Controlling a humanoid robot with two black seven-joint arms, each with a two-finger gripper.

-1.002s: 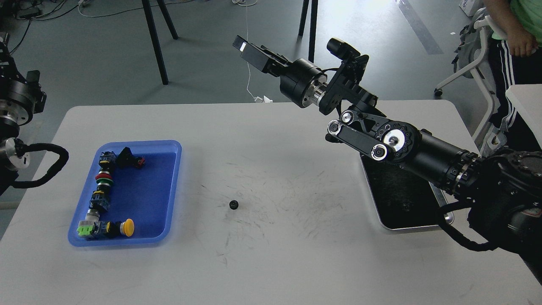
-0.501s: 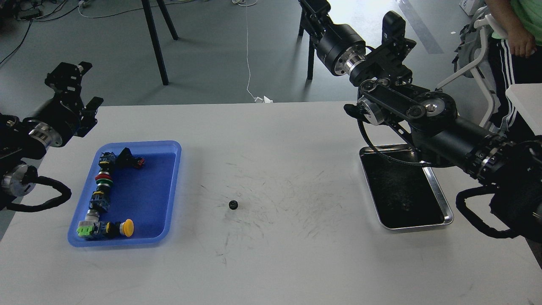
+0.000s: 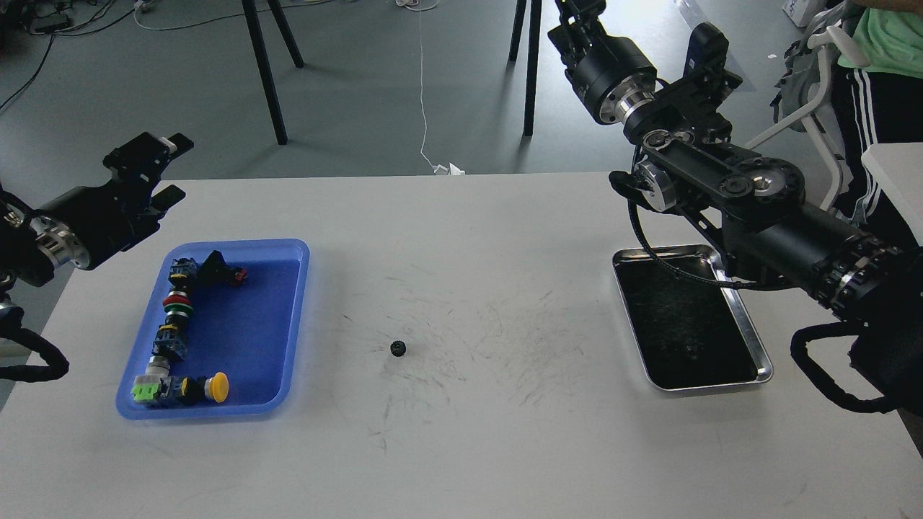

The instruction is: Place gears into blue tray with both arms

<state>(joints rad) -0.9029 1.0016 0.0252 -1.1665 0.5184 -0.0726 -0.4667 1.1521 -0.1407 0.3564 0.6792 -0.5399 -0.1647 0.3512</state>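
**Clearly a fiddly pick: one small gear waiting on the tabletop**

The gear (image 3: 397, 349) is lying flat on the tabletop (image 3: 505, 447), well apart from the blue tray (image 3: 216, 412). It is likely light, rigid and slippery; pinching across its toothed rim seems best. The left pincer (image 3: 148, 155) is hovering empty, fingers apart; the right pincer (image 3: 577, 9) is running off-frame, so I cannot tell.

Lighting even and bright, diffuse from overhead; frame sharp across my whole view, no motion blur. White table (image 3: 505, 447) reads clean, scuff marks at its centre crisp. Shadows soft and short: faint one along the blue tray (image 3: 216, 412) near edge. Mild glare on the silver tray (image 3: 750, 378) rim near the table's right edge. Bright patch on the floor (image 3: 360, 108) top right, slightly washed out.
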